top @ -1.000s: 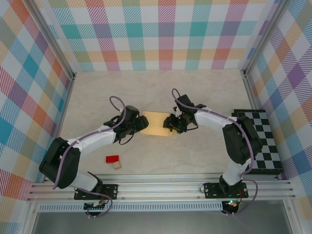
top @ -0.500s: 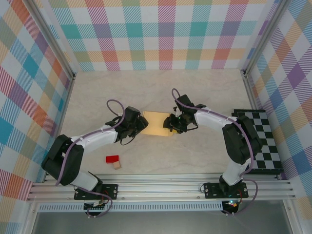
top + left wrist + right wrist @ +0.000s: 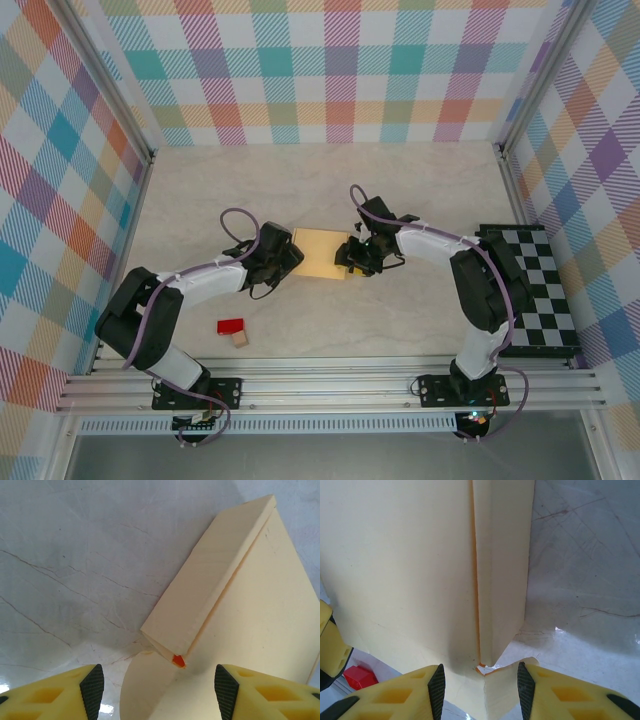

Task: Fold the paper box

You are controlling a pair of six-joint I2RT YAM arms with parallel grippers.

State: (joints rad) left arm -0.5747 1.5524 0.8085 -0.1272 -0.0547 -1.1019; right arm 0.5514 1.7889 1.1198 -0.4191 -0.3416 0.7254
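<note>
The paper box, pale yellow card, lies flat at mid-table between both grippers. My left gripper sits at its left edge. In the left wrist view a long side wall is folded up, and a rounded end flap lies between the open fingers of that gripper, touching neither pad. My right gripper is at the box's right edge. In the right wrist view its jaws stand apart around a corner flap below a raised side wall.
A small red block and a tan cube lie near the front left; the red block also appears in the right wrist view. A black-and-white checkered board lies at the right. Plaid walls enclose the table.
My left arm has swung a little, bringing its gripper slightly closer along the box's left edge. The right gripper and the box have barely shifted.
</note>
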